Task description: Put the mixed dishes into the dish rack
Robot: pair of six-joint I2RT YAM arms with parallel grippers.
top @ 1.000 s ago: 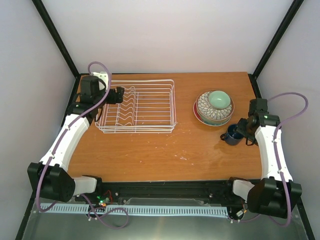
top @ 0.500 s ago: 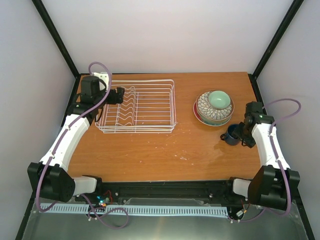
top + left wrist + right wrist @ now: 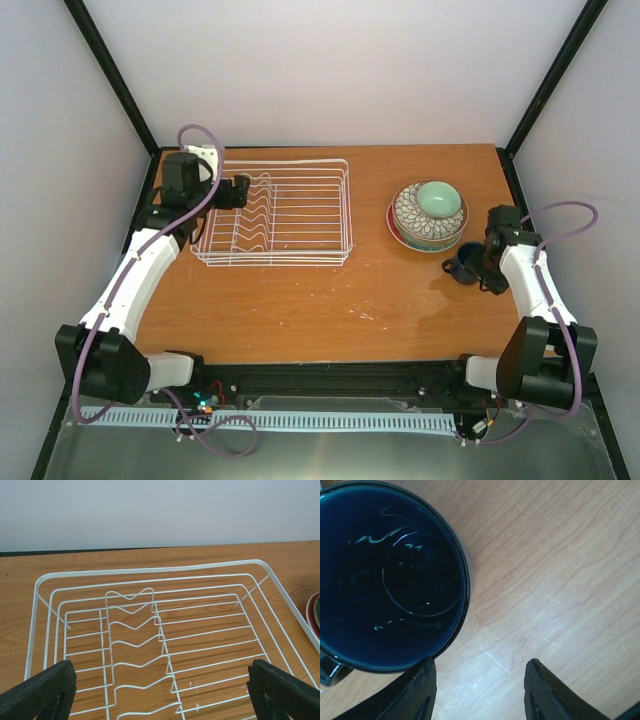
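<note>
The dark blue mug [image 3: 461,267] stands upright on the table at the right, below the stack of dishes. In the right wrist view I look straight down into the mug [image 3: 390,575]. My right gripper [image 3: 480,662] is open right beside it; its left finger [image 3: 417,690] overlaps the mug's rim, and only bare table lies between the fingers. A mint-green bowl [image 3: 439,197] sits in the patterned white bowl [image 3: 418,222] on a red plate [image 3: 397,236]. The white wire dish rack [image 3: 270,262] holds nothing. My left gripper [image 3: 240,190] hovers open at the rack's left end [image 3: 150,571].
Black frame posts and white walls close in the table on the left, right and back. The rack's wavy dividers [image 3: 135,645] fill its left half. The red plate's edge [image 3: 314,615] shows at the right of the left wrist view.
My right arm has moved in toward the mug and its jaws have narrowed. The left arm, the rack and the stack have not moved.
</note>
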